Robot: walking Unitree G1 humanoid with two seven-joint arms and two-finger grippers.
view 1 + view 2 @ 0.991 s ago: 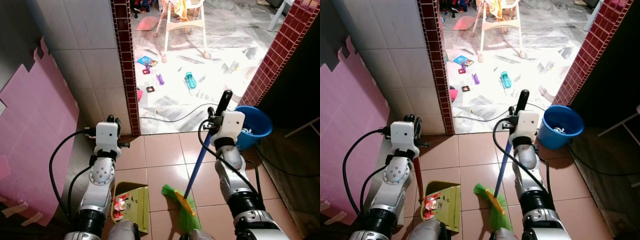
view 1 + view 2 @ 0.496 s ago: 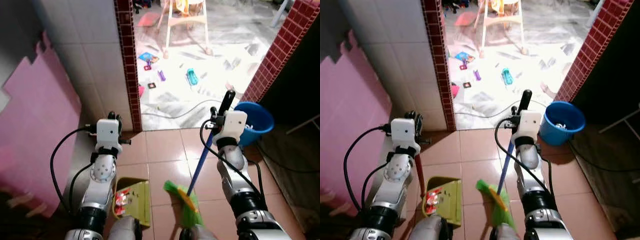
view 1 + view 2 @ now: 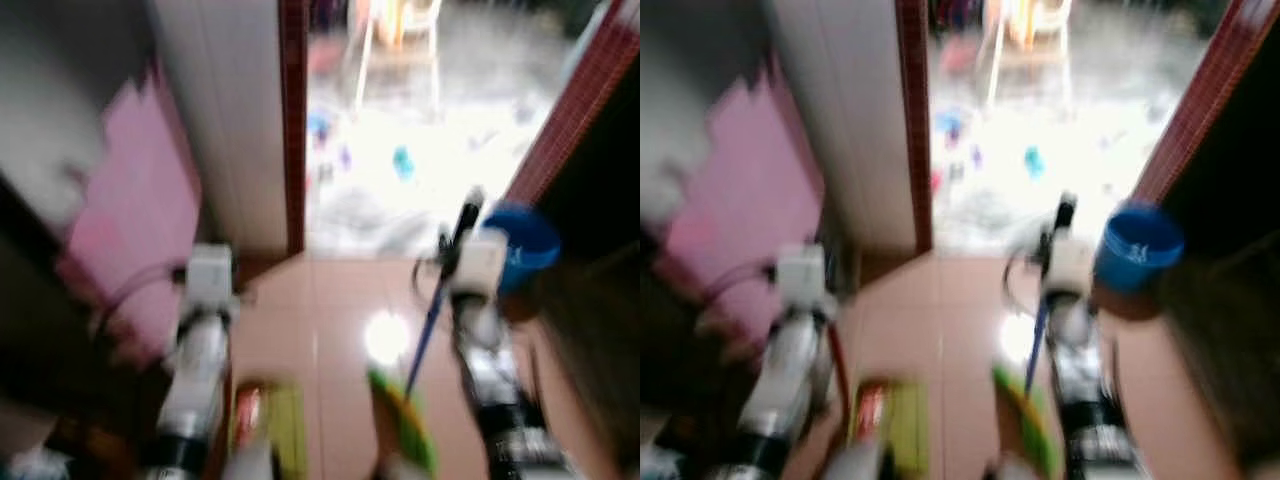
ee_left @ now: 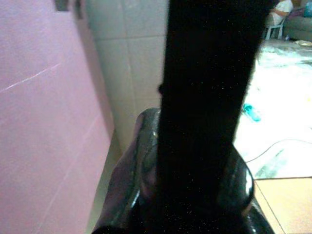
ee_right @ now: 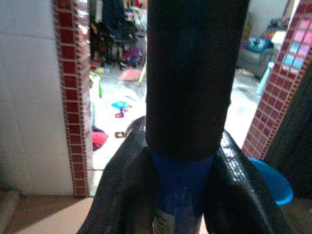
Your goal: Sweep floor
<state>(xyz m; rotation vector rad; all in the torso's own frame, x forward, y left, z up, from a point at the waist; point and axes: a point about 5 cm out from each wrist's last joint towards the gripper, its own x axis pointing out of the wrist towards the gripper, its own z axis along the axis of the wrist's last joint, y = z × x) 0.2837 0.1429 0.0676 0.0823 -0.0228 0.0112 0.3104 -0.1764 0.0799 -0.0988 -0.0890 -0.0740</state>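
On tiled floor: one broom (image 3: 425, 340) gripped by right end effector (image 5: 187, 161); one dustpan (image 3: 270, 425) gripped by left end effector (image 4: 195, 180).

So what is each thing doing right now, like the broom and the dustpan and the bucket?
Broom: upright, slanted, green bristles on the floor.
Right gripper: shut on the broom's handle.
Dustpan: on the floor tiles, with rubbish in it.
Left gripper: shut on the dustpan's handle.
Blue bucket: standing upright by the brick pillar, open top.
Head views: blurred, so small details cannot be told.
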